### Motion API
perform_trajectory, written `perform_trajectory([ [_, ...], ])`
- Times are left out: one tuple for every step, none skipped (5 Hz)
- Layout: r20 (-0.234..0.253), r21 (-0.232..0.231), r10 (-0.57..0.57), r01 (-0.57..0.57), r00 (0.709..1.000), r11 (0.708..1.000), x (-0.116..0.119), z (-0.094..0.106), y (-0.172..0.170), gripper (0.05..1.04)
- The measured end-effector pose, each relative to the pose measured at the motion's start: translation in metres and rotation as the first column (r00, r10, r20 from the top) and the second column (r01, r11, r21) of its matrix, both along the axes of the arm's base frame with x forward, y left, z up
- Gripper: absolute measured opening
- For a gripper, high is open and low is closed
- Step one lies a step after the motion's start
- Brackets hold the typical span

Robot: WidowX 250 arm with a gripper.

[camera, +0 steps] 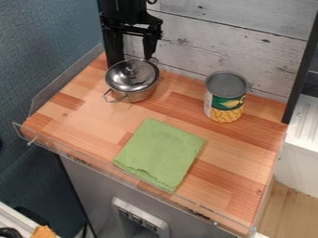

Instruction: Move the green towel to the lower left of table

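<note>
Hanging at the upper left of the camera view, the black gripper [131, 60] stands wide open, its two fingers well apart, with nothing held between them. They are at the far side of the steel pot [131, 78], which sits upright near the back edge with its lid on and a loop handle turned toward the front left. Whether a fingertip touches the pot, I cannot tell.

The green towel [160, 154] lies flat near the middle of the front edge, its near side running along that edge. Wood shows between it and the table's left corner, so there is room to slide it that way; more wood separates it from the right edge and from the pot behind. A clear plastic guard [59, 83] rises along the left edge, and another strip runs along the front.

Toward the back right stands an upright can [226, 96], well apart from the pot. Its label [227, 103] has a green band with pale lettering above a picture of yellow corn kernels.
</note>
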State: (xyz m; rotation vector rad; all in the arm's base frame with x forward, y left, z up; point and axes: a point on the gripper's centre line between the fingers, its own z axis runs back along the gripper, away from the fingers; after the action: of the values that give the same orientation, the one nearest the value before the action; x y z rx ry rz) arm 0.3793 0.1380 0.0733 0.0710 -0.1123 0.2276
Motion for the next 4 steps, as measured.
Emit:
perform_trajectory([
  [-0.038,-0.014,0.008,-0.009,0.999,1.000,-0.006,-0.018,-0.002,1.001],
  [-0.073,-0.019,0.026,-0.028,0.997,0.999,-0.047,-0.033,-0.016,1.001],
  [-0.027,-0.016,-0.012,0.012,1.000,1.000,-0.080,-0.026,-0.041,1.001],
  [-0.011,-0.038,-0.060,0.059,0.998,0.998,-0.112,-0.026,-0.067,1.001],
])
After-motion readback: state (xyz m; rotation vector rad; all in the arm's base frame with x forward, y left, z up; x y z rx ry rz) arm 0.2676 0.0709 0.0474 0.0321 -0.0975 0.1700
